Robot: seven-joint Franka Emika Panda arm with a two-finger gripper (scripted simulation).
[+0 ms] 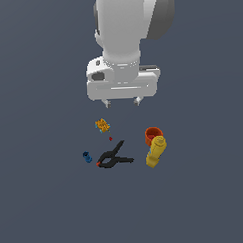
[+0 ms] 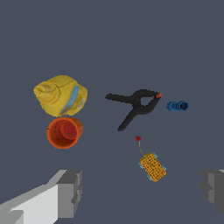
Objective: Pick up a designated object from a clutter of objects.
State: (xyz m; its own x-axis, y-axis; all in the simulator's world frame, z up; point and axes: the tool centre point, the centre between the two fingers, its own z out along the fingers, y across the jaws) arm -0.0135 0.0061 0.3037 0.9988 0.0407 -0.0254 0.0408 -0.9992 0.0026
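The orange-red cup (image 1: 152, 134) stands upright on the grey floor, touching the yellow bottle (image 1: 156, 151) that stands beside it. In the wrist view the cup (image 2: 64, 132) shows its open mouth, with the bottle (image 2: 60, 95) right next to it. My gripper (image 1: 122, 101) hangs open and empty well above the clutter, to the exterior view's left of the cup. Its fingers (image 2: 70, 192) stand wide apart in the wrist view.
A black spring clamp (image 1: 113, 157) lies in the middle of the clutter. A tiny blue piece (image 1: 87, 157) sits at its left in the exterior view. A small orange speckled block (image 1: 102, 125) lies below the gripper, with a small red dot (image 1: 111, 139) near it.
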